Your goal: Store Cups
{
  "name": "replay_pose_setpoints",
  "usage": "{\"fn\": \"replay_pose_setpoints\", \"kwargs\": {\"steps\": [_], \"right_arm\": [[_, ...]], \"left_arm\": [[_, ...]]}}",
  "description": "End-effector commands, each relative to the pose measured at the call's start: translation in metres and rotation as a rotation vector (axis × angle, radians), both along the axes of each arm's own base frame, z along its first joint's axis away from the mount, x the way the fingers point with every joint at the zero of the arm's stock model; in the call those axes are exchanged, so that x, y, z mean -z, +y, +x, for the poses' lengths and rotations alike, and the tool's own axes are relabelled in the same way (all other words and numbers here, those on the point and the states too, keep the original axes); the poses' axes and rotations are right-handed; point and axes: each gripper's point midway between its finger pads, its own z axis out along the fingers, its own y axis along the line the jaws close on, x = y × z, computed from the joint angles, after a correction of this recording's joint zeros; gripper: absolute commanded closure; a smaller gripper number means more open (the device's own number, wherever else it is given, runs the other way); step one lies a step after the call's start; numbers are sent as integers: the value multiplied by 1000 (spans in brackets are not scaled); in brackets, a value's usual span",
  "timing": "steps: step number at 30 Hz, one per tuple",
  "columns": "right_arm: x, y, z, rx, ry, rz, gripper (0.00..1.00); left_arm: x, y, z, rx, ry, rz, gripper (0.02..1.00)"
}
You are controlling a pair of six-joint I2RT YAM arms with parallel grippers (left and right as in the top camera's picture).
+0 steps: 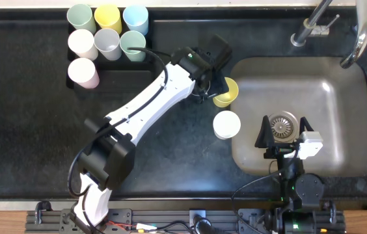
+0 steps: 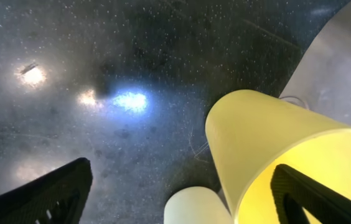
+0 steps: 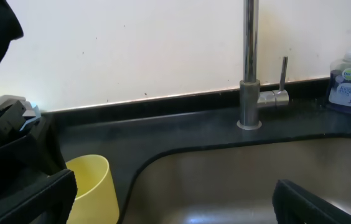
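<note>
While my left hand (image 2: pixel 182 169), open, straddles the yellow plastic cup (image 2: pixel 269 143), my right hand (image 1: pixel 283 130) gapes over the steel sink (image 1: pixel 339 97).

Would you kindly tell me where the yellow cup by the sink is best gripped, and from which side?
Pinch the wall at the rim, coming from above. The yellow cup stands upright with its mouth open upward, so one finger fits inside and one outside; the left gripper, open, has one finger inside it.
</note>
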Motion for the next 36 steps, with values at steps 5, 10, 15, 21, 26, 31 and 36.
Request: {"fn": "replay_pose_setpoints", "kwargs": {"steps": [5,10,15,21,26,31,36], "right_arm": [[3,1,0,-3,0,7,5],[3,1,0,-3,0,7,3],[3,1,0,-3,0,7,5],[3,1,0,-3,0,7,3],[3,1,0,-3,0,7,3],[3,0,0,-3,0,7,3],[3,1,0,-3,0,7,3]], "left_arm": [[6,-5,4,-8,6,-17,978],[5,1,11,-29,2,-20,982],[-28,33,29,-106,-39,-51,982],[-84,129,45,-310,-70,-63,982],[-107,216,42,-507,-48,-45,982],[-104,268,23,-633,44,-4,982],[-87,289,18,-689,85,11,982]]}}
